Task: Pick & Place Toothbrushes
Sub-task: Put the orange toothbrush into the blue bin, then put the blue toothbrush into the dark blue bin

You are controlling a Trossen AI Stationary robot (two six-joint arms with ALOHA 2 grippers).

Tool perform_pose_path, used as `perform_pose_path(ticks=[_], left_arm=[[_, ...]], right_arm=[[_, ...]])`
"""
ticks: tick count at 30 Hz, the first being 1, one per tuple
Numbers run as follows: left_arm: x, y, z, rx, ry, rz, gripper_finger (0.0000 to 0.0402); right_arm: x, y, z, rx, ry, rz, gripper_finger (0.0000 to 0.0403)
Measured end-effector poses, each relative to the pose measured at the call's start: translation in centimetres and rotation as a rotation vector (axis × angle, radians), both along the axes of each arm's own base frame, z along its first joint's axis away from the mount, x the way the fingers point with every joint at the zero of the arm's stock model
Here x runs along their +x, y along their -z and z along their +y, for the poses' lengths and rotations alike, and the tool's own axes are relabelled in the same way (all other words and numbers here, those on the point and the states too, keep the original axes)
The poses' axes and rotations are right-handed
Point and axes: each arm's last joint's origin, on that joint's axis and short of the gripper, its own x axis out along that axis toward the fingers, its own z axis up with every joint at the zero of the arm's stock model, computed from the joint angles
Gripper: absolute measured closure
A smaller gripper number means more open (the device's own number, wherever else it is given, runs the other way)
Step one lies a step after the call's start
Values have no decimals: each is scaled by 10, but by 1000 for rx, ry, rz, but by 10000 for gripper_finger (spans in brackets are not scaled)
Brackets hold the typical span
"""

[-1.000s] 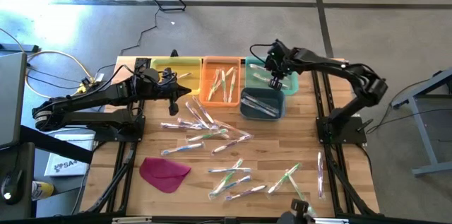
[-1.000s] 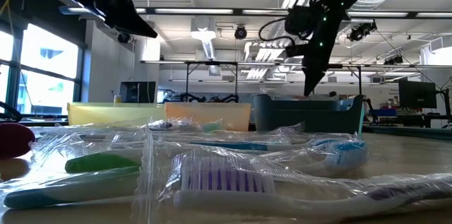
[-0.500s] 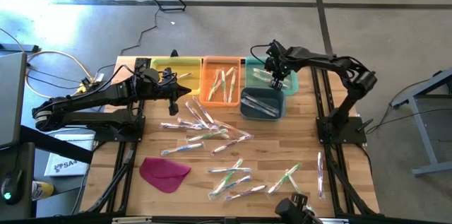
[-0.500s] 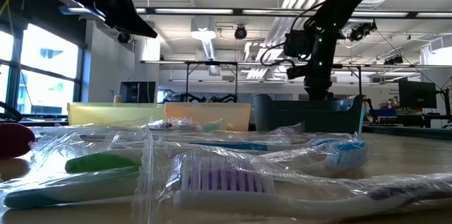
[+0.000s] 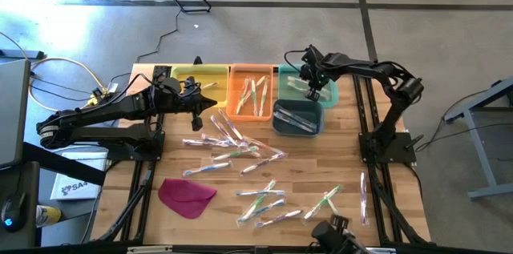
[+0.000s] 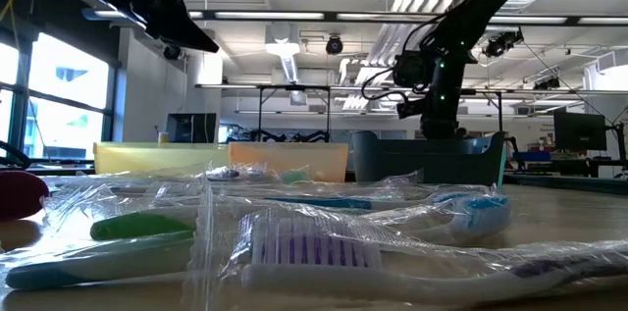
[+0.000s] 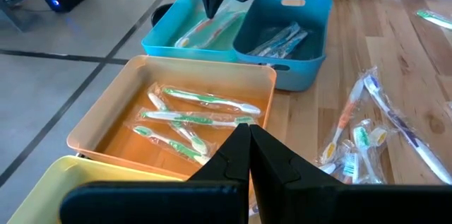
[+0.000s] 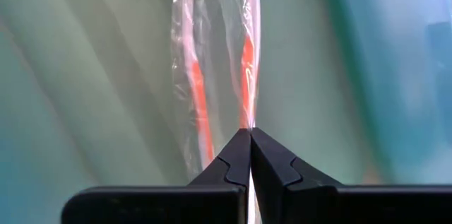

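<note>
My right gripper (image 5: 311, 90) reaches down into the light teal tray (image 5: 290, 87) at the far right and is shut on a wrapped toothbrush with an orange handle (image 8: 212, 75). In the low view the dark blue bin (image 6: 432, 159) hides its fingertips. My left gripper (image 7: 248, 128) is shut and holds nothing, hovering above the near rim of the orange tray (image 7: 113, 107), where four green toothbrushes (image 7: 191, 114) lie. Many wrapped toothbrushes (image 5: 240, 154) lie loose on the wooden table. My right gripper pinches the clear wrapper's end (image 8: 248, 114) of the orange toothbrush between its two fingertips. The fingers come steeply from above, in line with the brush. The brush hangs below them into the teal tray (image 7: 205, 30); whether its far end rests on the tray floor I cannot tell.
A yellow tray (image 5: 196, 78) stands left of the orange one. The dark blue bin (image 5: 298, 118) with toothbrushes sits just in front of the teal tray. A magenta cloth piece (image 5: 186, 195) lies near the table's front left. A single toothbrush (image 5: 363, 194) lies by the right edge.
My right gripper has sunk toward the teal tray with the orange toothbrush, tipping more steeply downward, and stays shut on the wrapper.
</note>
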Motion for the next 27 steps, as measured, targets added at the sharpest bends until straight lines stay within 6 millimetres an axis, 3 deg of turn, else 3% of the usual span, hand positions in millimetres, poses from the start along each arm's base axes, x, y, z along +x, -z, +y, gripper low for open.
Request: perform_pose_path(ticks=[14,19,27], left_arm=[[0,0,0,-1,3,0,401],[0,0,0,-1,3,0,401],[0,0,0,-1,2,0,401]], right_arm=[[5,-6,7,-103,2,85,303],[12,-25,23,-204,-40,112,323],[17,-69,56,-297,-71,-35,379]])
